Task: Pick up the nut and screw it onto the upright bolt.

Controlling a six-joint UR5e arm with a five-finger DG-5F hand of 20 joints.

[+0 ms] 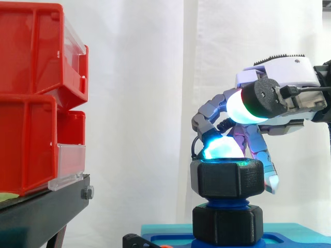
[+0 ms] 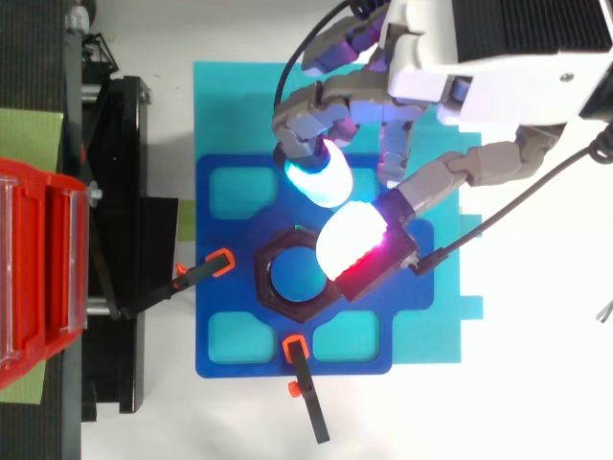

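We see the black nut (image 2: 271, 300) at frame centre on the blue plate (image 2: 220, 359), the hand (image 2: 479, 72) reaching over it from upper right, red bins (image 2: 38, 268) at left.

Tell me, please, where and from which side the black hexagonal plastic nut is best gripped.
Pinch the black hexagonal plastic nut across two opposite flat side faces, coming down from above. It sits level on the upright blue threaded bolt, and its flats look exposed all round.

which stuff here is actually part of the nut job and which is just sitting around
Job: black hex nut; blue upright bolt it sits on; hand; blue fixture plate.
Lying about: red bins; black stand.
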